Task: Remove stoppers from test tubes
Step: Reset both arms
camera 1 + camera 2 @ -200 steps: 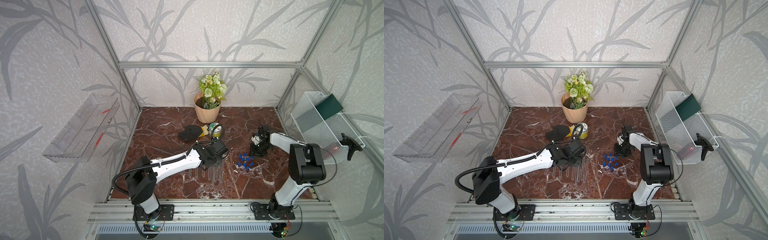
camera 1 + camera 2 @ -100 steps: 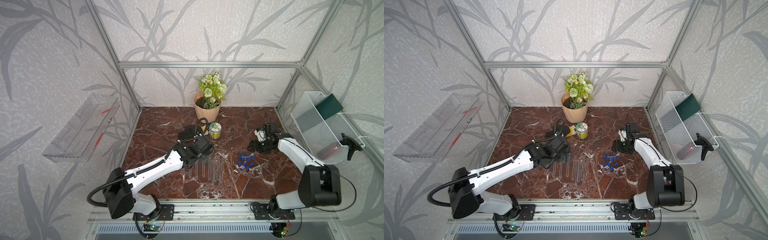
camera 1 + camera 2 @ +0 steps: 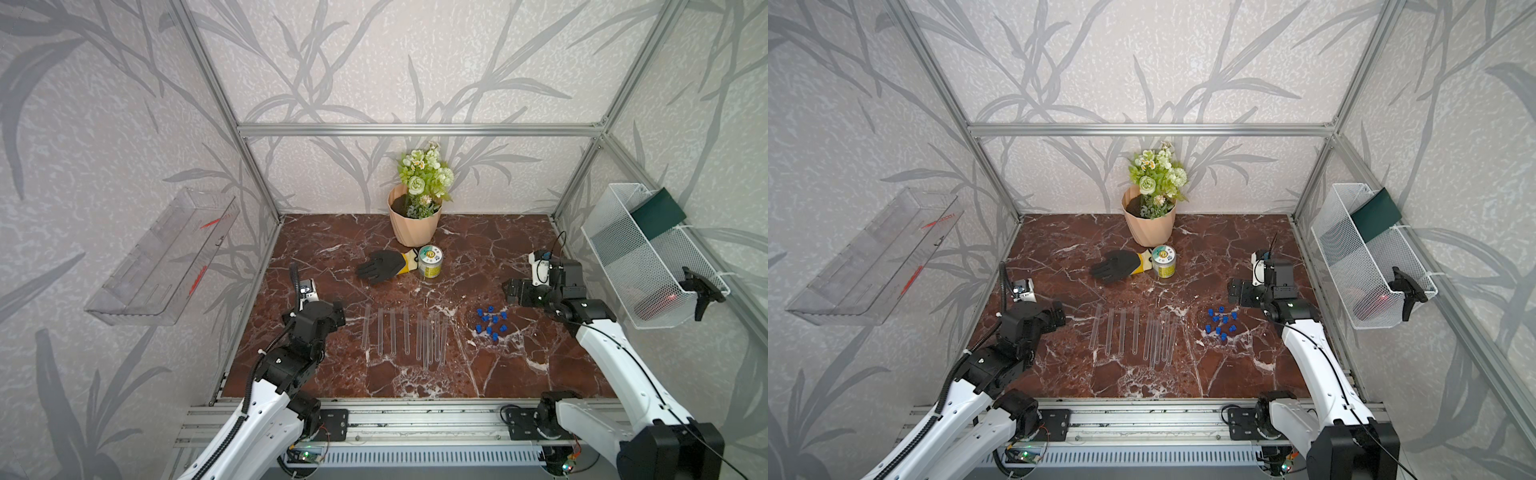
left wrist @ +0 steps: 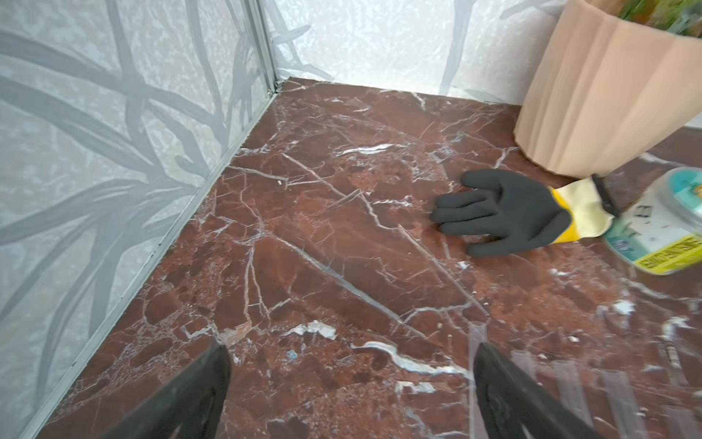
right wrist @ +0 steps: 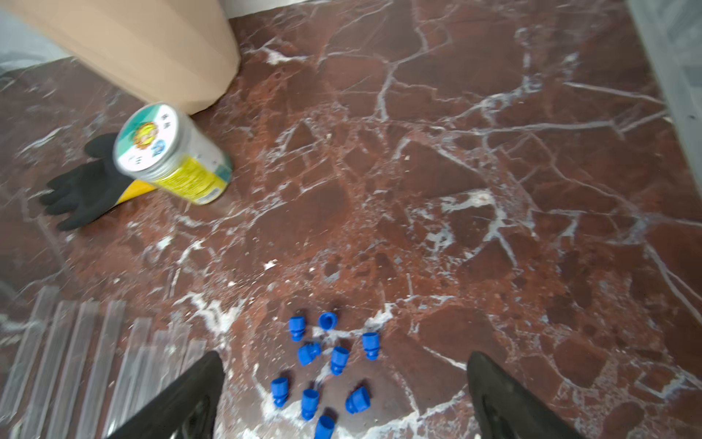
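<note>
Our left gripper [image 4: 349, 353] and right gripper [image 5: 345, 357] both hang with jaws spread wide, holding nothing. Just ahead of the right fingers, nine blue stoppers [image 5: 339, 357] lie loose in a cluster on the marble tabletop [image 3: 478, 374]. The clear test tubes [image 3: 406, 332] lie in a row between the grippers, the nearest end just beside a left finger. We see no tube with a stopper in it. We judge the uncapping finished, so the next move calls only for drawing both arms clear.

Front of test tubes [image 3: 406, 332] free; glove [image 3: 380, 270], jar [image 3: 430, 262], pot [image 3: 413, 226] crowd rear.
</note>
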